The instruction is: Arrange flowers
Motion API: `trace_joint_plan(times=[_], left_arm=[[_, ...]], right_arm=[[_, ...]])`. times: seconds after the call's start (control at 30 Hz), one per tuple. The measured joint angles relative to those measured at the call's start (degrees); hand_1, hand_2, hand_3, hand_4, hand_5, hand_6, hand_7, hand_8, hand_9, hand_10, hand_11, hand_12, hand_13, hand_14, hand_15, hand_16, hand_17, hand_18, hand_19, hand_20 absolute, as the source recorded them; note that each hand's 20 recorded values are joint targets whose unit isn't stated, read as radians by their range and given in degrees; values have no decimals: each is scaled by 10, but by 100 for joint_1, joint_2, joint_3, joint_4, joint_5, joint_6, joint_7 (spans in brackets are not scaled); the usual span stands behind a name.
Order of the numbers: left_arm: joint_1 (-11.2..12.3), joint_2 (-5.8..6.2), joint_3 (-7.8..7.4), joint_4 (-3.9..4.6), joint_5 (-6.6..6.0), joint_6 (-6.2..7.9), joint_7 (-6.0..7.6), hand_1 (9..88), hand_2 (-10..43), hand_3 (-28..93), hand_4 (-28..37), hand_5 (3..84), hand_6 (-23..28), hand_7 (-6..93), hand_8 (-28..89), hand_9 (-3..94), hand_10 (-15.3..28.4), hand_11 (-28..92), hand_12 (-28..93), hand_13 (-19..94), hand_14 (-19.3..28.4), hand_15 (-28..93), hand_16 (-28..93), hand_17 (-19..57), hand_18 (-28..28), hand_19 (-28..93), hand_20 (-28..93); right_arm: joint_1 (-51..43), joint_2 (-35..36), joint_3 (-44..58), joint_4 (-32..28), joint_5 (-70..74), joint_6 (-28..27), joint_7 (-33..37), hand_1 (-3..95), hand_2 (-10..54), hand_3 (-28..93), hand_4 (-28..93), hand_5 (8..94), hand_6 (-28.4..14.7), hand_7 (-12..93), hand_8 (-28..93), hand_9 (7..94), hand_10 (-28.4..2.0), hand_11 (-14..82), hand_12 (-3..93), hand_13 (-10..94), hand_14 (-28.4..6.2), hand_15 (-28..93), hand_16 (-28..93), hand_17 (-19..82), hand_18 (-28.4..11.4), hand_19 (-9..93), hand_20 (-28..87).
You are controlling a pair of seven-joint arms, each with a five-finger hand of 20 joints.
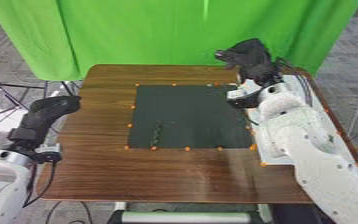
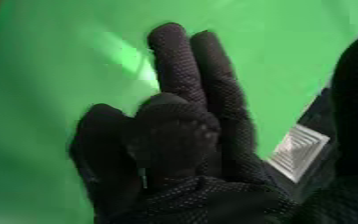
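Greenery is being carried by the dark mat [image 1: 189, 115] on the brown bench [image 1: 158, 177]: a slim green stem [image 1: 157, 134] is being supported near the mat's near left corner, with its length pointing away from the robot. The right hand [image 1: 252, 51] is being held over the bench's far right corner, in front of the green curtain [image 2: 33, 125]; some fingers are being kept straight, others loosely bent, with the thumb standing apart and nothing seen in its grasp. The left hand [image 1: 51, 107] is being held by the left edge, its fingers loosely extended.

Picking up the stem is apparently being called for. It is best being approached from above, with the thumb and fingers being set on either side and closed lightly at one end, so that the leaves are not being crushed. If lifting is being rushed, the stem may be twisting or slipping away.
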Motion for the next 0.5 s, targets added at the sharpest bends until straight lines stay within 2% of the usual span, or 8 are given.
trace_joint_plan(times=[0.1,0.2,0.27,0.37,0.5], left_arm=[[40,-8,-33,-13,1,0,-3,335,-58,605,-153,490,43,166,-66,462,137,212,119,363,179,190,22,56,134,78,186],[55,-16,-34,-14,7,-4,-14,336,-58,605,-153,490,43,166,-66,462,137,213,119,362,179,190,22,56,134,78,185],[50,-21,-25,-13,19,-20,-23,336,-58,605,-153,490,43,166,-66,462,137,212,119,362,179,190,22,56,134,78,186],[49,-33,-25,-13,32,-34,-37,336,-57,605,-154,489,42,167,-66,461,137,212,119,362,179,189,21,56,134,78,185],[95,-64,-74,-35,32,-35,-46,336,-57,605,-153,489,43,166,-66,461,137,212,119,361,179,189,22,55,134,78,186]], right_arm=[[-160,149,381,195,-841,-674,343,247,-95,495,-206,643,-66,164,-26,761,-168,190,243,910,-35,616,290,640,-145,932,609],[-178,344,432,397,-1034,-1627,402,264,-95,506,-199,632,-61,163,-26,745,-171,170,236,909,-34,617,292,641,-144,932,611],[-269,434,508,406,-1033,-2068,459,267,-95,508,-192,630,-59,163,-25,741,-172,163,235,909,-33,617,292,641,-143,932,611],[-640,492,882,292,-1035,-2142,549,268,-95,504,-180,629,-59,164,-26,736,-173,159,237,908,-33,617,291,642,-142,932,610],[-1412,569,1675,-32,-1046,-1743,670,265,-95,504,-170,629,-59,166,-26,734,-173,158,237,908,-33,619,289,643,-144,932,612]])
